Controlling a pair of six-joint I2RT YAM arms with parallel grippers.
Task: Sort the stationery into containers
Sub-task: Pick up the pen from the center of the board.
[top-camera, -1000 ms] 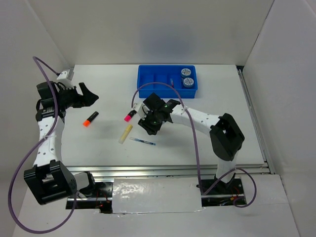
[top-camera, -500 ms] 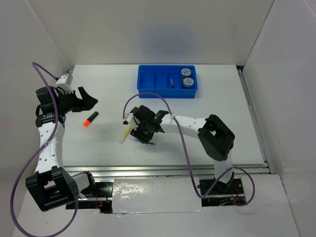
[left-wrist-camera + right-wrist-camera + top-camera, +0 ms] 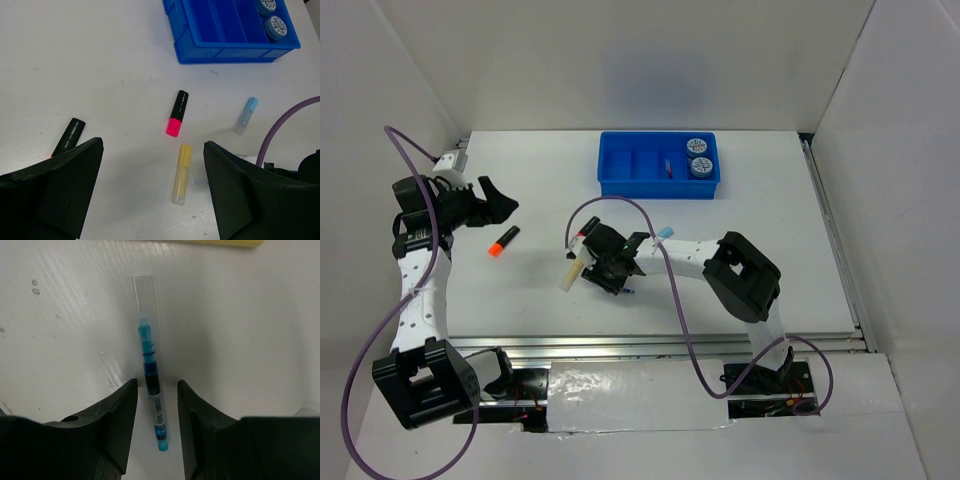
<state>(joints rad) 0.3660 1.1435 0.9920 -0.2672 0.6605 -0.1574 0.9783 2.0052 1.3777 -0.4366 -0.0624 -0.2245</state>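
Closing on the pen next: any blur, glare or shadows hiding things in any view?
Right wrist view: the thin blue clear-capped pen is sharp, with faint sheen on the white table and soft shadows beside the black fingers. Left wrist view: crisp, and the pink-and-black highlighter throws a short shadow. Top view: evenly lit, but the right gripper covers most of the pen.

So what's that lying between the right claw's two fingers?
A thin blue pen lies flat on the white table between the fingers of the right gripper, with a gap on each side; the right wrist view shows it.
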